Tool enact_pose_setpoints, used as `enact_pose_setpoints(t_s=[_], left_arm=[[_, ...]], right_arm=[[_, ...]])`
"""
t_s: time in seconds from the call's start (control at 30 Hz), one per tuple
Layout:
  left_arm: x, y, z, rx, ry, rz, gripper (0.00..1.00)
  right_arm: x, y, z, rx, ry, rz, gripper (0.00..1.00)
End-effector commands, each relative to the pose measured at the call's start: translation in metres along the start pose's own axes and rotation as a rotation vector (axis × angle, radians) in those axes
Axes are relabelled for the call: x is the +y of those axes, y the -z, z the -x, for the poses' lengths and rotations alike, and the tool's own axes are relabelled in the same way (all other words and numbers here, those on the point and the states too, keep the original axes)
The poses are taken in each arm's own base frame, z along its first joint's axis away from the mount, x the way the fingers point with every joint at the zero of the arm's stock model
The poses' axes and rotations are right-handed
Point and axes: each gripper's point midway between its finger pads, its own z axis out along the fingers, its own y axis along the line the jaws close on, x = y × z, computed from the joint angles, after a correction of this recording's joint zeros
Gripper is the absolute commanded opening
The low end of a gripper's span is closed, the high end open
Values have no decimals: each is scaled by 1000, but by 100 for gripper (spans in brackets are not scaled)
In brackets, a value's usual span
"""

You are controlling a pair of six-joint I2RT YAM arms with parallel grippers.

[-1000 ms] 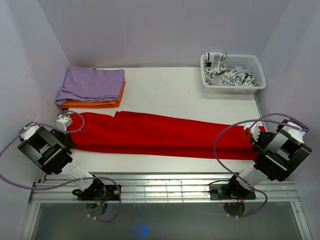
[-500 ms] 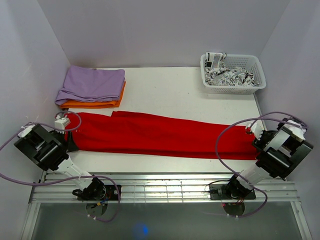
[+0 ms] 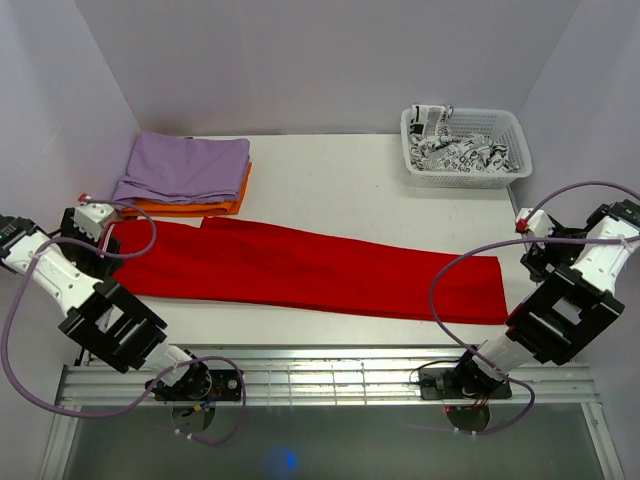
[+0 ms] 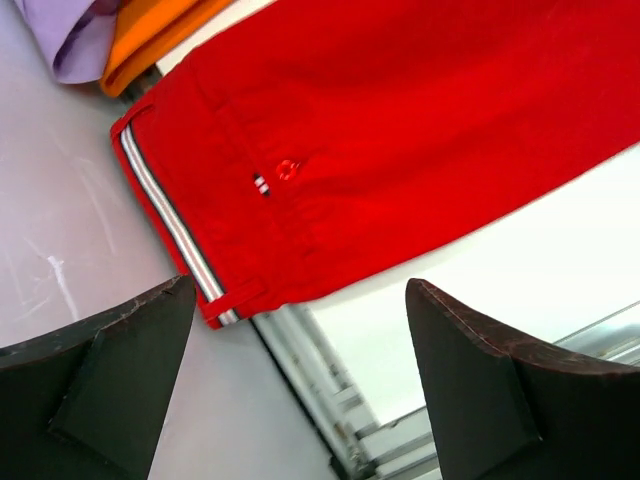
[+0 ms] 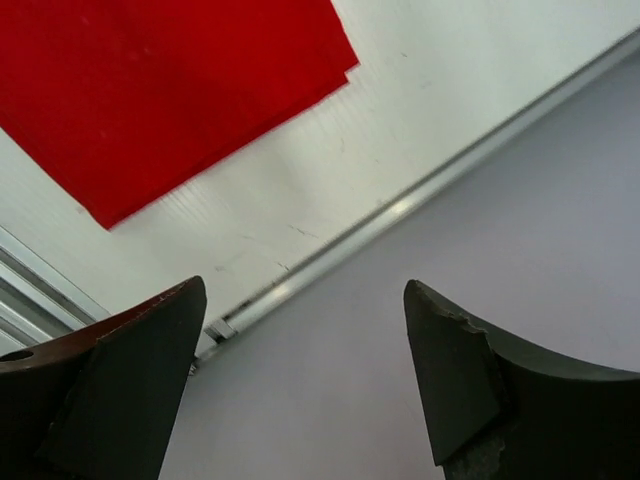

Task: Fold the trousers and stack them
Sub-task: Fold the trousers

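The red trousers (image 3: 310,268) lie flat on the white table as one long band running left to right. Their waistband with its striped inner edge (image 4: 175,225) is at the left end, and the leg ends (image 5: 170,90) are at the right. My left gripper (image 3: 97,232) hovers over the waistband end, by the left wall. It is open (image 4: 300,288) with nothing between its fingers. My right gripper (image 3: 530,245) sits just past the leg ends, beside the right wall, apart from the cloth. It is open (image 5: 303,288) and empty too.
A lilac-purple cloth (image 3: 185,165) lies folded on an orange one (image 3: 190,207) at the back left, just behind the waistband. A white basket (image 3: 465,178) at the back right holds a black-and-white patterned cloth (image 3: 460,152). A metal rail (image 3: 330,360) runs along the near edge.
Both grippers have opened, let go of the trousers' ends and drawn back outward toward the side walls. The trousers have settled flat, shifted slightly left.
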Motion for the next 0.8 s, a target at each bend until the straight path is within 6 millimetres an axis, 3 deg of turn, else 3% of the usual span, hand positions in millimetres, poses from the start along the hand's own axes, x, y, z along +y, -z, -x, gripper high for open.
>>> enact_pose_setpoints(t_s=[0.0,0.13,0.17,0.23,0.27,0.37,0.43,0.57,0.6,0.63,0.7,0.77], left_arm=[[-9,-18,11,-107,155,-44,97],[2,-43,7,-130,322,-77,80],[-1,-51,4,-120,356,-90,78],[-3,-72,5,-93,404,-108,74],[-2,-79,-3,-46,416,-92,73],[-8,-110,-18,58,442,-56,73],[-21,-131,-29,114,457,-81,72],[-60,-148,-65,265,514,-149,66],[-71,-149,-71,288,510,-167,65],[-95,-151,-81,321,515,-211,63],[-115,-146,-88,347,482,-233,62],[-150,-138,-92,371,489,-304,58]], right_arm=[[20,-23,20,-82,-194,128,84],[30,-53,44,-106,-317,172,68],[43,-63,49,-106,-380,203,67],[46,-81,66,-112,-360,201,66],[61,-94,77,-104,-391,244,66],[72,-113,85,-78,-385,260,64],[91,-130,75,13,-376,293,60],[93,-148,29,174,-310,251,56],[97,-149,14,228,-309,254,56],[95,-150,4,253,-287,249,55],[90,-149,-26,317,-307,231,54],[83,-143,-51,350,-317,218,52]])
